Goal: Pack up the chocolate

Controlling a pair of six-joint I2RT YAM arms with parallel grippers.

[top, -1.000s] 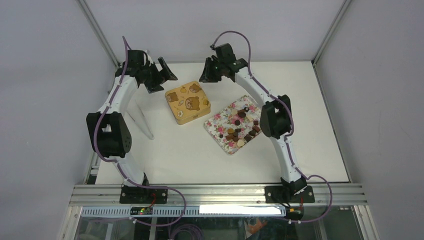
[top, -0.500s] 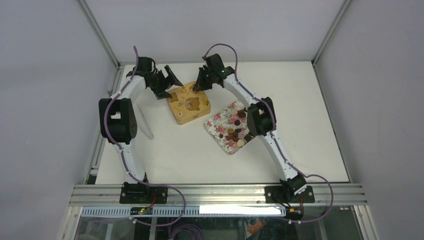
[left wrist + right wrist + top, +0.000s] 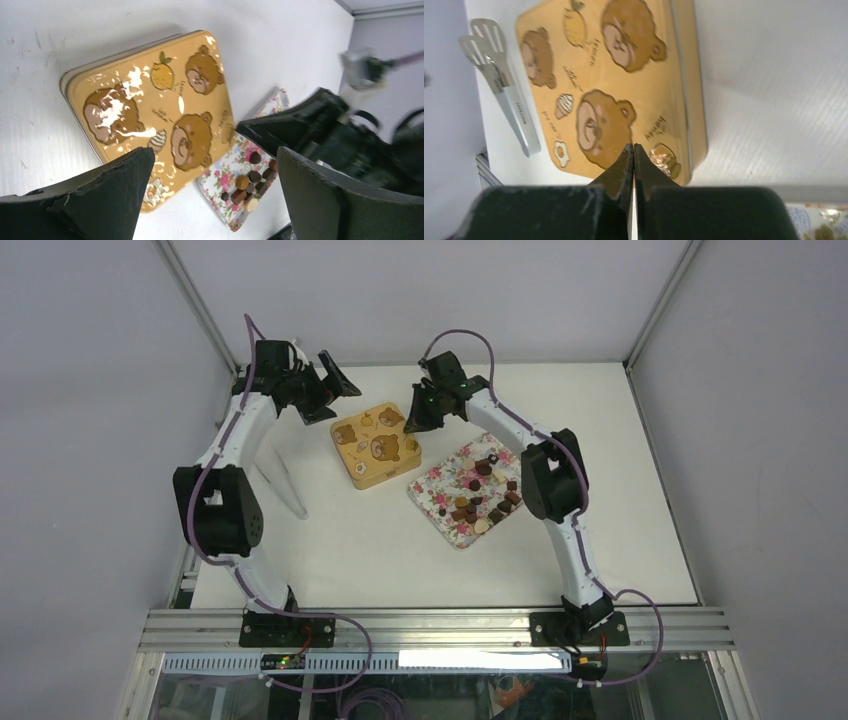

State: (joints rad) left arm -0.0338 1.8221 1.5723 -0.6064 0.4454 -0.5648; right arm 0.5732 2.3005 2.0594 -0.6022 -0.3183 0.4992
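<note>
**A:** Where is the chocolate [image 3: 478,498] now?

**B:** All those small dark brown, reddish-brown, tan and cream pieces lie loose on the rectangular pink-flowered tray [image 3: 430,486]. As far as I can see, none has been lifted.

**A:** And what will they be packed into?

**B:** Most likely the square yellow-orange metal tin [image 3: 375,444] printed with brown bears. It sits just beside the tray, at the tray's 10 o'clock, on the white surface [image 3: 330,550], with its lid on. So I judge packing has not begun. The lid has to come off, then every piece must go across.

**A:** The hands?

**B:** The left hand [image 3: 330,392] hangs at the tin's 11 o'clock, its fingers spread wide and holding nothing. The right hand [image 3: 633,150] is at the tin's 2 o'clock, its fingers pressed together with nothing between them.

**A:** Any tool about?

**B:** Metal tongs [image 3: 499,70] with a pale handle lie at the tin's 9 o'clock, untouched.
</note>
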